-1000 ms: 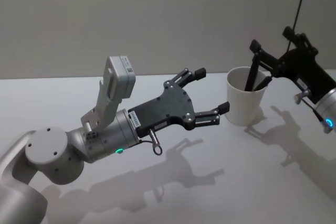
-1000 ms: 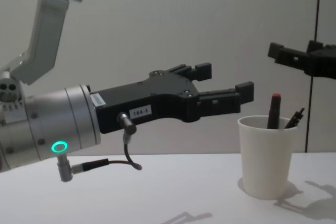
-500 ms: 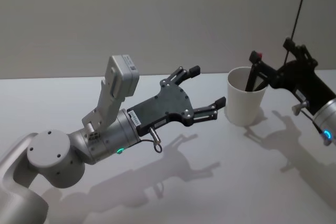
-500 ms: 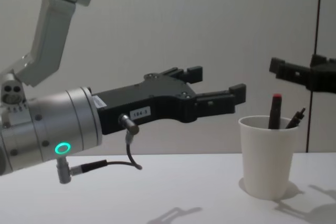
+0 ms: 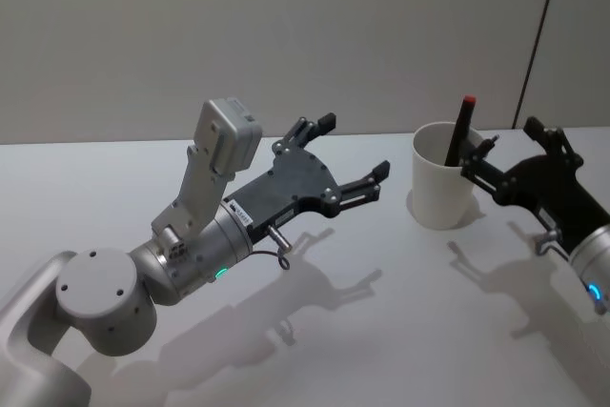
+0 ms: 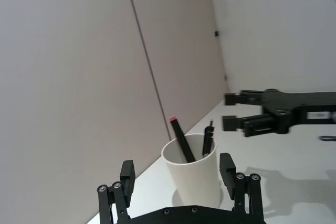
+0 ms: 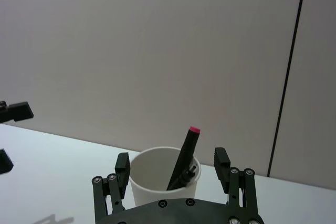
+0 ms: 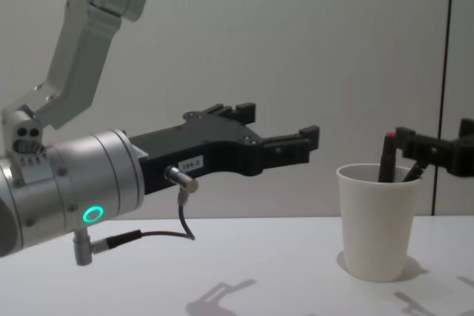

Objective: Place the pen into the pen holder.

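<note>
Two open grippers, pen in the cup

Two arms reach over our table [image 5: 400, 331], and we go from the biggest thing down. Our left gripper [image 5: 353, 154] hangs above the table left of the cup, well apart from it, jaws spread wide and holding nothing. Our right gripper [image 5: 510, 154] sits low just right of the cup, its jaws parted and empty too, one fingertip near the rim. Between them stands the cup [image 5: 445, 188], upright on the table. Inside it leans the pen [image 5: 459, 131], dark with a red tip poking above the rim; a second dark pen [image 7: 190, 170] rests beside it.
</note>
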Motion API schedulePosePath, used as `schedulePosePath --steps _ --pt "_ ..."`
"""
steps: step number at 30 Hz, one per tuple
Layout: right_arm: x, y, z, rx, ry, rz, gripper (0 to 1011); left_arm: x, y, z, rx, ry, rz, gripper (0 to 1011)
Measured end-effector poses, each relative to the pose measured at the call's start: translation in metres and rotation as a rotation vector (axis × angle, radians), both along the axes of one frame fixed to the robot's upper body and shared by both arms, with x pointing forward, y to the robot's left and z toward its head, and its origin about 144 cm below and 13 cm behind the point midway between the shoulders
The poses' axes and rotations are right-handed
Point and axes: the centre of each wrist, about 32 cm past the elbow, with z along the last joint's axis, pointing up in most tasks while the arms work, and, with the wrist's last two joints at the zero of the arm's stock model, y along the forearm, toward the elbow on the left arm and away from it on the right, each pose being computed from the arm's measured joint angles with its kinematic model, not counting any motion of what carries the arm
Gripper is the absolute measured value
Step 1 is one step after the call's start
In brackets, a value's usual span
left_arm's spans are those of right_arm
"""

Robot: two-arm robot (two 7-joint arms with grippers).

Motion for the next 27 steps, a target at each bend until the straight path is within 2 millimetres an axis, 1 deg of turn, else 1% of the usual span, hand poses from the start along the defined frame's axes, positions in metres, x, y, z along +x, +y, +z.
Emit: schedulePosePath --steps 4,9,27 --pt "-0.011 0.003 -0.002 -0.015 0.022 -0.027 1001 -0.003 -0.002 -0.001 0.006 0.003 0.047 1001" --pt "-0.017 0.004 -0.003 -0.024 0.034 -0.044 1001 -0.006 -0.003 -0.002 0.013 0.004 0.103 1001" --pt "-0.019 0.005 -0.004 -0.028 0.038 -0.049 1001 -0.020 -0.010 -0.003 0.041 -0.003 0.333 1001"
